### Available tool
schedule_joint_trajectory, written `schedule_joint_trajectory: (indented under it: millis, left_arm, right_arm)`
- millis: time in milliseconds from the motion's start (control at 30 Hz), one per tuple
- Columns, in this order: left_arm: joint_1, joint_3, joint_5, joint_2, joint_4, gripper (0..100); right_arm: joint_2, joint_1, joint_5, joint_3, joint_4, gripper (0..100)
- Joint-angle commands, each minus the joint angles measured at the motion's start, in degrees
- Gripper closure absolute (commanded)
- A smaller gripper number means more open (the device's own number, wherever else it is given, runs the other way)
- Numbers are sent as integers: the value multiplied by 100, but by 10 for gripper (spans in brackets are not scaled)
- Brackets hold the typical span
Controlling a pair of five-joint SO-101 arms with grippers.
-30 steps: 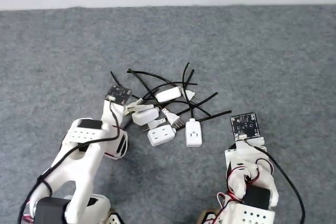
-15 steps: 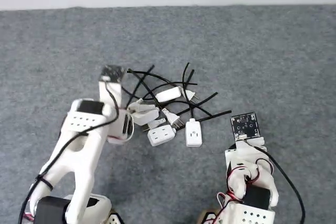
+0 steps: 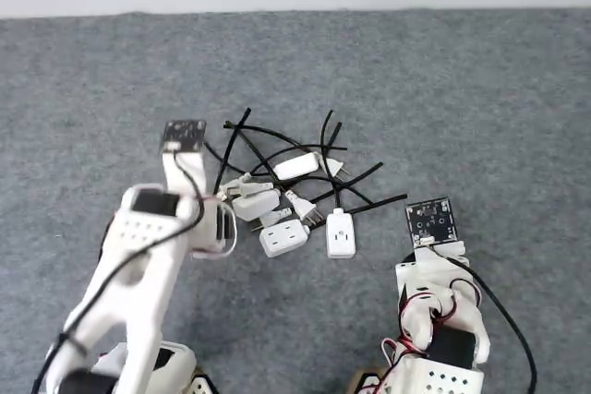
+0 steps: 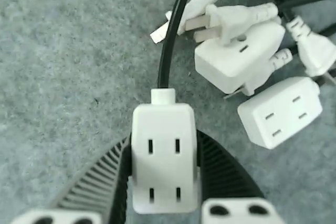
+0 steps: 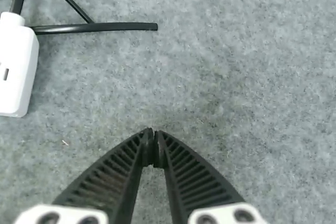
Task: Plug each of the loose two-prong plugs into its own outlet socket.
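My left gripper (image 4: 164, 148) is shut on a white outlet socket (image 4: 164, 156), one finger on each side, and the socket's black cord (image 4: 170, 51) runs away from it toward the pile. In the high view the left arm (image 3: 157, 228) sits just left of the tangle. The pile holds a loose two-prong plug (image 4: 231, 17), a white block (image 4: 236, 56) under it, and another socket (image 4: 281, 111). From above I see that socket (image 3: 283, 238) beside a third socket (image 3: 340, 233). My right gripper (image 5: 153, 148) is shut on nothing, over bare carpet right of the third socket (image 5: 16, 72).
Grey carpet (image 3: 480, 99) covers the whole table. Black cords (image 3: 277, 145) cross over one another in the middle, and one free cord end (image 5: 149, 26) lies ahead of the right gripper. A white adapter (image 3: 297, 165) lies at the far side of the pile.
The left arm has pulled up and to the left with the socket in its gripper, and its black cord has swung up with it. The right arm has not moved.
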Motion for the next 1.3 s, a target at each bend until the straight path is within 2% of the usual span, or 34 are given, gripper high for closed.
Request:
schedule_joint_trajectory:
  millis: [0, 100, 200, 333, 433, 533, 633, 833, 900, 1100, 1267]
  left_arm:
    - [35, 804, 255, -1169, -501, 987]
    - [26, 1314, 246, -1618, -607, 987]
    - [70, 1534, 237, -1363, -747, 987]
    - [220, 1446, -88, -387, -1011, 986]
    - [624, 1209, -88, 404, -1160, 986]
    - [730, 796, -105, 1029, -1099, 986]
    - [721, 637, -97, 1231, -1116, 985]
    - [747, 804, -97, 870, -1284, 983]
    - [730, 892, -88, 712, -1292, 949]
    - [730, 1200, 176, 220, -1257, 759]
    - [730, 1473, 246, -316, -1257, 754]
  right_arm:
    - [-31, 66, 44, 44, -48, 984]
    - [-13, -22, 53, -97, -4, 983]
    - [4, -321, 220, -281, 22, 983]
    - [13, -716, 273, -738, 163, 983]
    - [13, -743, 290, -1037, 163, 983]
    - [180, -760, 290, -1327, 163, 983]
    - [831, -769, 290, -1626, 110, 983]
    - [3055, -919, 246, -2505, -409, 985]
    - [3758, -1138, 220, -2760, -585, 986]
    - [5191, -1675, -448, -3349, -1147, 985]
    - [5745, -1965, -492, -3622, -1552, 985]
